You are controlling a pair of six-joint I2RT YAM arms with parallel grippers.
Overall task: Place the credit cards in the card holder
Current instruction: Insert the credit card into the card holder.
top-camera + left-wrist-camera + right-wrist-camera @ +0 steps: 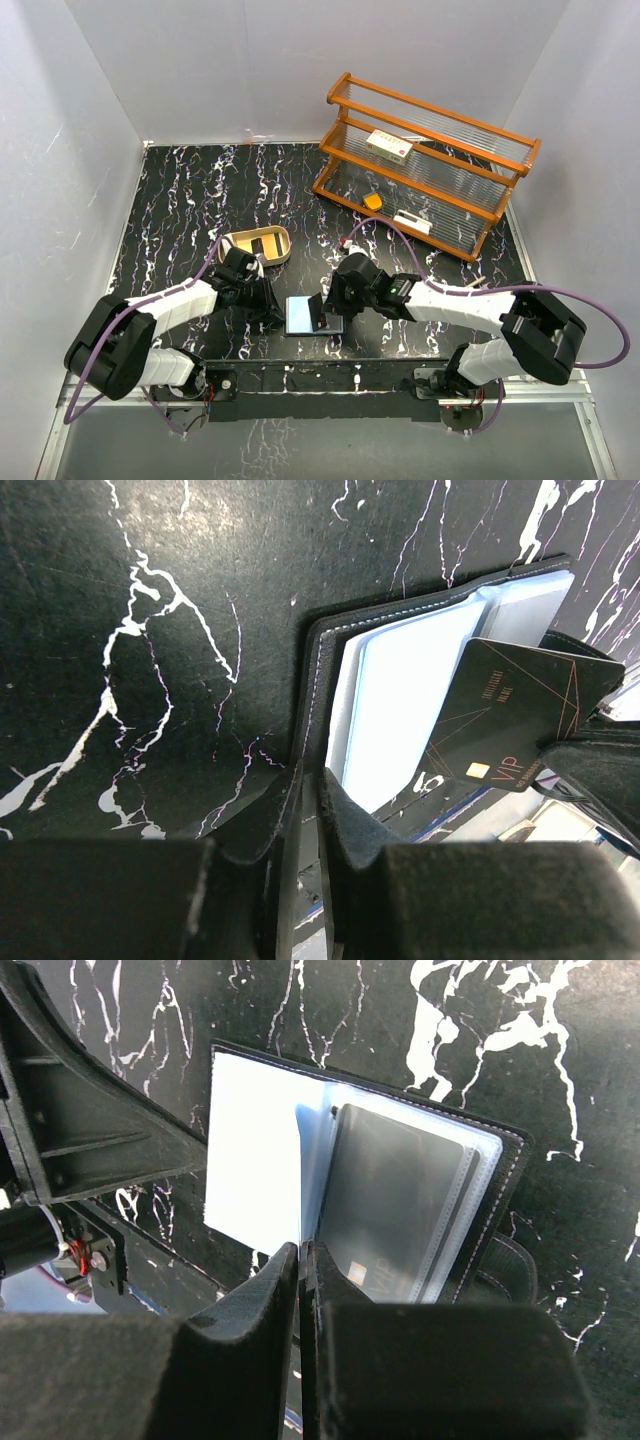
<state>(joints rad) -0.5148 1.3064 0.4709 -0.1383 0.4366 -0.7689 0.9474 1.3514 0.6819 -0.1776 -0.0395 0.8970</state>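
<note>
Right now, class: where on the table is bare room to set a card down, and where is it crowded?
Bare: the back-left table, between tray and back wall; also between tray and rack. Crowded: at the wallet, between left pincer and right pincer.

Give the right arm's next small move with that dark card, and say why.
Likely ease the right gripper lower so the leading corner of the dark card slips into a pale pocket of the card holder. The card hangs tilted over the open pages, not yet in, and the left gripper is pinching the cover's edge, steadying it.
</note>
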